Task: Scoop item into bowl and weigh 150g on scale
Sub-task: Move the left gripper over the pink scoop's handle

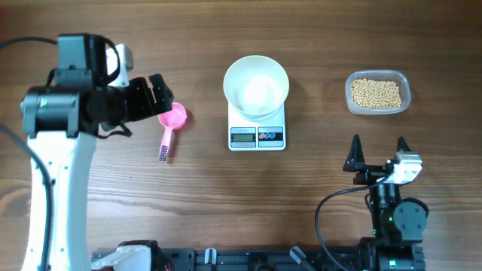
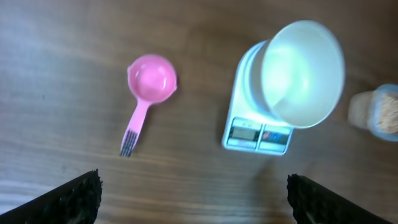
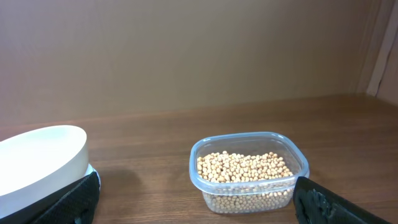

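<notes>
An empty white bowl [image 1: 257, 85] [image 2: 302, 72] [image 3: 41, 160] stands on the white scale [image 1: 257, 134] [image 2: 254, 132] at the table's middle. Tan beans [image 1: 376, 92] [image 3: 244, 168] fill a clear tub [image 1: 378, 92] [image 3: 249, 170] [image 2: 375, 113] at the right. A pink scoop [image 1: 171, 123] [image 2: 148, 89] lies flat left of the scale. My left gripper [image 1: 160, 92] [image 2: 194, 193] hovers open just left of and above the scoop, holding nothing. My right gripper [image 1: 378, 147] [image 3: 196, 199] stands open near the front right, short of the tub, with nothing between its fingers.
The left arm's white body [image 1: 56, 173] runs down the left side of the table. The right arm's base [image 1: 392, 218] and black cable [image 1: 327, 207] sit at the front edge. A brown wall [image 3: 199, 50] rises behind the table.
</notes>
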Robot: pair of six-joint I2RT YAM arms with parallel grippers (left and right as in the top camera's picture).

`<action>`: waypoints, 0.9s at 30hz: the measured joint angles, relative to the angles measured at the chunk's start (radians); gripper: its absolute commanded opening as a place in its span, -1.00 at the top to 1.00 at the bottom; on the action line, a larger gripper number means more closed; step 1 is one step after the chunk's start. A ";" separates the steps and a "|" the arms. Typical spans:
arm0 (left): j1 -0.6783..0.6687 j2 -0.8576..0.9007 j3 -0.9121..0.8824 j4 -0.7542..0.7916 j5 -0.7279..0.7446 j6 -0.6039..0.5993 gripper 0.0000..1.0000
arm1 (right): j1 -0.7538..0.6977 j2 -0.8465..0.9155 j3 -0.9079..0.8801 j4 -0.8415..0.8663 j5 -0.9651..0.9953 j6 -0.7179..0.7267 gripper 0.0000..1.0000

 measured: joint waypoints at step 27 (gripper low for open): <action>0.068 0.284 -0.140 -0.016 -0.112 -0.040 -1.00 | 0.000 0.000 0.000 0.000 0.002 0.000 -0.99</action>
